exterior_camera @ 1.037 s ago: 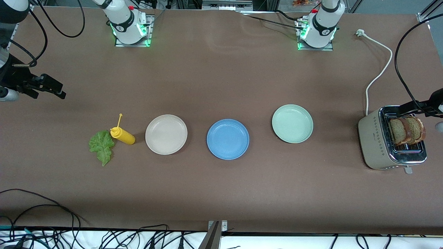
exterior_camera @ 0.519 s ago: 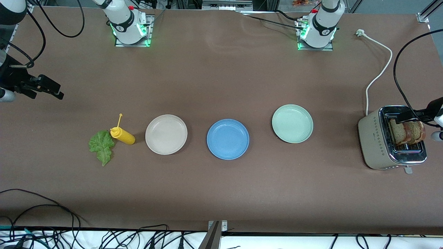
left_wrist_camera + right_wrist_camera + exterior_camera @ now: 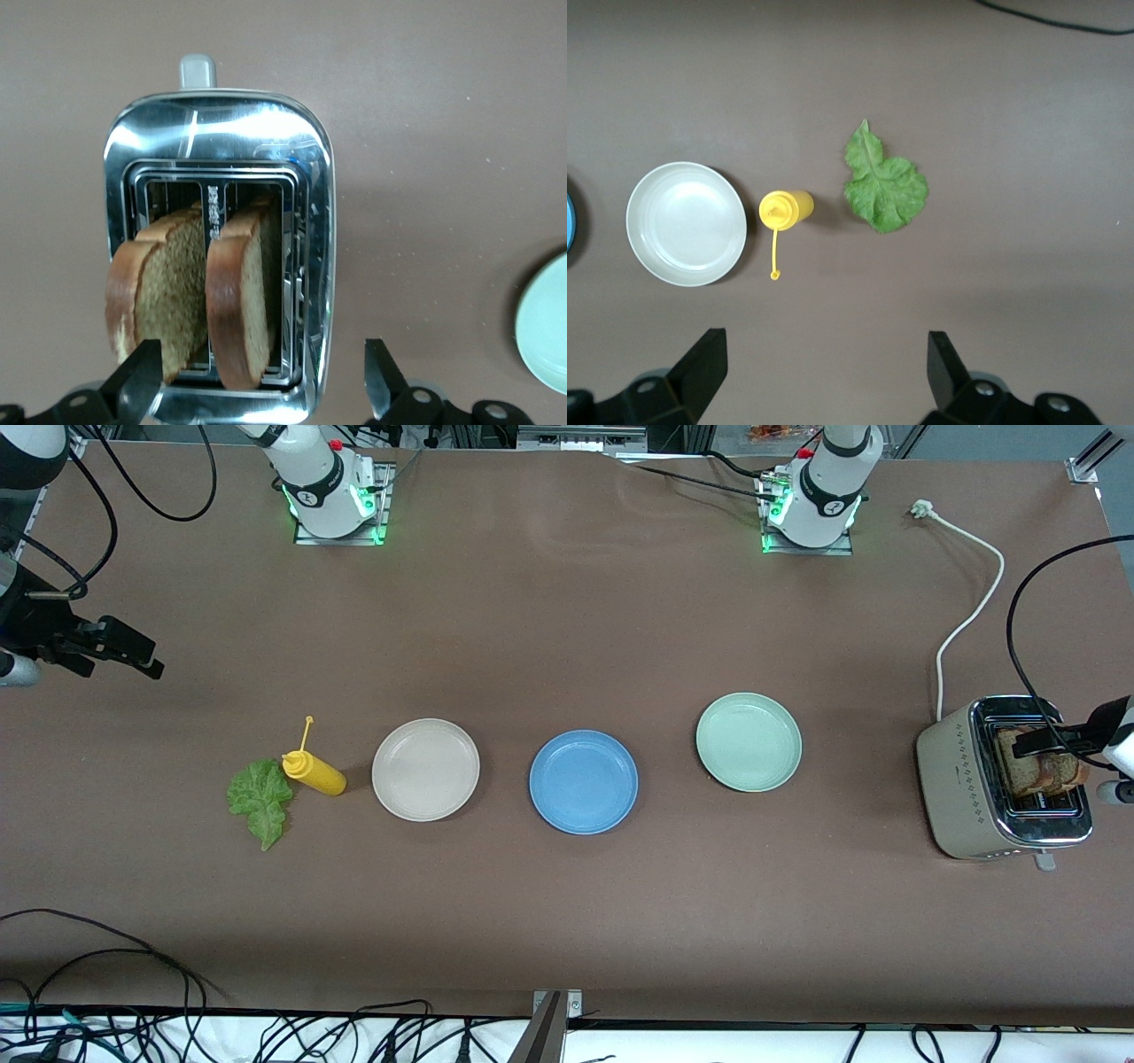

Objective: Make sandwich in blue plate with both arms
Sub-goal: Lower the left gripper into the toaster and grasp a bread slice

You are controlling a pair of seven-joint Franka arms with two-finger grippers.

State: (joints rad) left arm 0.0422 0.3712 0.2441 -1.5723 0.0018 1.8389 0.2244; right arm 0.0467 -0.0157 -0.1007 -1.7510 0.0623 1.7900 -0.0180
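Front camera high, whole table [image 3: 567, 921]; wrist cameras look straight down

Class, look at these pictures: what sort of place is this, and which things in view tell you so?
Probably a robotics lab set up as a mock kitchen: two robot arms bolted to a brown table, loose cables along its edge, and a toaster holding bread beside three plates.

Both arms [image 3: 323, 478] were white with dark grey joint bands; green lights glowed at their bases, red buttons above, black cables trailing. End effectors black.
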